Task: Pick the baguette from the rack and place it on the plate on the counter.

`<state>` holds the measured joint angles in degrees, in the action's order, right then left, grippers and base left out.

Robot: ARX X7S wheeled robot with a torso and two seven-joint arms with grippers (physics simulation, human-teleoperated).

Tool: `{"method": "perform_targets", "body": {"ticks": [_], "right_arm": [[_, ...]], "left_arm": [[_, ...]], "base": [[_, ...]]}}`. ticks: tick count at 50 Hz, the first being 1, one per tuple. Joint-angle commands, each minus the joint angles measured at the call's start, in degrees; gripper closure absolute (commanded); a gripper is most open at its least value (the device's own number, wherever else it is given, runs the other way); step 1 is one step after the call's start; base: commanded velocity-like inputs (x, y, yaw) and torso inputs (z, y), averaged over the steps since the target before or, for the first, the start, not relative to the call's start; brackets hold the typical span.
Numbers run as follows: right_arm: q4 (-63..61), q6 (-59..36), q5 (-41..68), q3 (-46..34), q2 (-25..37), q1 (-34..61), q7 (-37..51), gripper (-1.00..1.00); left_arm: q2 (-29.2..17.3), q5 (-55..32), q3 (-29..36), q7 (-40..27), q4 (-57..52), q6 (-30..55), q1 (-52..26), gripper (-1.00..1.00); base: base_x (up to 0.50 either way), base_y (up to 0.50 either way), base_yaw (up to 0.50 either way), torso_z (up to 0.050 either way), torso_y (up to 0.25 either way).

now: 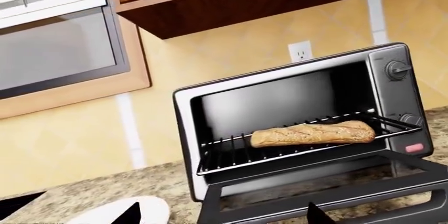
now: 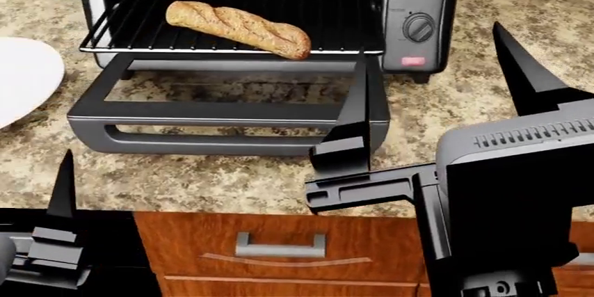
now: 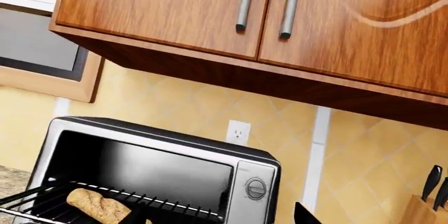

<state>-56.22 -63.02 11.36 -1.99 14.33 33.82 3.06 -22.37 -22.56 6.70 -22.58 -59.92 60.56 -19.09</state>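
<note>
The right tool (image 2: 444, 78) hangs above the counter (image 2: 464, 123) in front of the toaster oven (image 2: 422, 5), its two black fingers spread wide apart with nothing between them. In the head view one finger (image 2: 357, 113) stands over the right corner of the dropped oven door (image 2: 222, 126) and the other rises further right, clear of the oven. The spread looks like readiness for a grasp: the gap is wide enough to take a loaf, and the tool faces the oven mouth. Its wrist camera looks into the oven cavity and up at the wooden wall cabinets (image 3: 231, 9), with a knife block (image 3: 427, 203) at the edge of that picture.

The left tool (image 2: 55, 227) sits low at the counter's front edge, near the drawers (image 2: 278, 255), well apart from the oven. Only one finger shows clearly, so I cannot tell whether it is released or clenched. It seems to be parked out of the way, leaving the reach to the other arm.

The oven is open, its door folded down flat, and the rack (image 2: 232, 36) is slid partway out over it, which brings its load within reach. The baguette (image 2: 238, 28) is the only thing on the rack; it lies across the bars at a slant, one end close to the front rail, untouched by either tool.

The plate (image 2: 23, 74) lies on the counter to the left of the oven door, partly cut off by the picture's edge, and the visible part holds nothing. The pick has not yet begun.
</note>
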Motion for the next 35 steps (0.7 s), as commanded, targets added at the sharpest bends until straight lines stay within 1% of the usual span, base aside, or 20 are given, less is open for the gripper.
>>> {"method": "perform_targets", "body": {"ticks": [1, 3, 10, 13, 18, 35], "right_arm": [[-1.76, -2.86, -0.39, 1.87, -0.89, 1.97, -0.85, -1.00], [-2.07, -3.27, -0.20, 1.84, -0.58, 2.34, -0.89, -1.00], [-2.88, -3.46, 0.53, 1.40, -0.30, 3.98, -0.37, -1.00], [-3.46, -4.94, 0.84, -0.34, 0.66, 5.97, 0.19, -1.00], [-3.66, -5.77, 3.50, -1.77, 2.08, 7.23, 2.41, -1.00], [-3.23, -3.65, 8.32, 1.24, 3.23, 5.89, 4.57, -1.00]], "left_arm": [[-2.55, -6.64, -1.26, -4.01, 0.51, -1.84, -0.92, -1.00], [-2.85, -7.02, -1.19, -4.37, 0.56, -1.96, -1.04, -1.00], [-4.39, -9.75, -1.67, -6.65, 0.19, -2.68, -1.19, -1.00], [-5.12, -10.85, -1.39, -7.78, 0.33, -3.39, -1.43, -1.00], [-6.01, -11.76, -1.31, -8.63, 0.65, -5.04, -0.99, -1.00], [-6.60, -13.40, 1.44, -10.73, 1.36, -3.88, -4.01, -1.00]], "base": [[0.00, 0.50, 0.00, 0.050, 0.029], [0.00, 0.36, 0.00, 0.050, 0.030], [0.00, 0.00, 0.00, 0.050, 0.031], [0.07, 0.00, 0.00, 0.050, 0.031], [0.35, 0.00, 0.00, 0.050, 0.030], [0.43, 0.26, 0.00, 0.050, 0.031]]}}
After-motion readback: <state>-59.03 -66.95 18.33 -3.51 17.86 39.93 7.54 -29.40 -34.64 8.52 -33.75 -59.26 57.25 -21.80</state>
